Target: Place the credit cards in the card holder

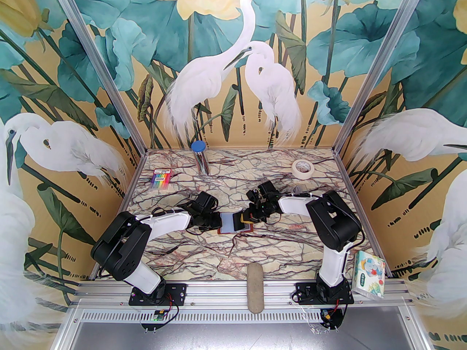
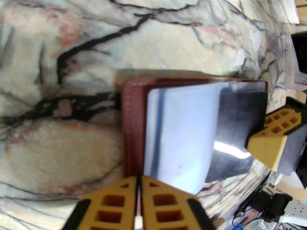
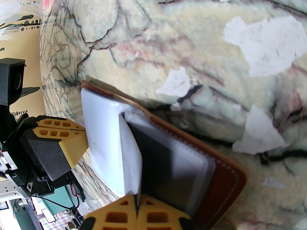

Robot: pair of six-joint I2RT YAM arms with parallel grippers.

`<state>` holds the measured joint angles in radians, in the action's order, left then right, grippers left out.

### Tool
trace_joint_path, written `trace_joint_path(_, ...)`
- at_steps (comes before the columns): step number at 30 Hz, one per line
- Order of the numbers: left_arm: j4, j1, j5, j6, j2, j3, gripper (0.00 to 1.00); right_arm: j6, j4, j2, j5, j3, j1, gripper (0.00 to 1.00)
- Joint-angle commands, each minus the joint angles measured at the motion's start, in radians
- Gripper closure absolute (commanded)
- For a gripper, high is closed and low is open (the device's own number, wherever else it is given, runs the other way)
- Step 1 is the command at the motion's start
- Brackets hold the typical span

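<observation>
Left jaws clenched at one edge of open reddish-brown leather card holder [image 2: 134, 118], right jaws clenched at its pale clear plastic sleeves [image 3: 105, 138]; holder flat on marble desk [image 1: 255, 253], dark credit card [image 3: 168, 166] sleeved inside.

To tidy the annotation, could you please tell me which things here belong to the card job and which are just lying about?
Job: card holder; dark card.
Lying about: pen pack; tape roll; blue-capped tube; tissue pack; grey pad.
</observation>
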<state>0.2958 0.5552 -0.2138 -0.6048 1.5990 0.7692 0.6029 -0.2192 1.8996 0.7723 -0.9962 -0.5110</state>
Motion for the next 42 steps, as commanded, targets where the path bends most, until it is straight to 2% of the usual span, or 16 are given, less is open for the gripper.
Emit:
trace_joint_path(1,0.034,-0.007,0.034,0.012,0.033,-0.002,0.90,0.018,-0.025,0.045,-0.047,0.005,-0.011,1.00)
trace_joint_path(20,0.032,-0.007,0.025,0.015,0.032,-0.016,0.94,0.108,0.025,0.042,-0.071,0.012,-0.025,1.00)
trace_joint_path(42,0.022,-0.006,0.023,0.019,0.046,-0.021,0.95,0.092,-0.027,0.082,-0.112,-0.022,-0.059,1.00)
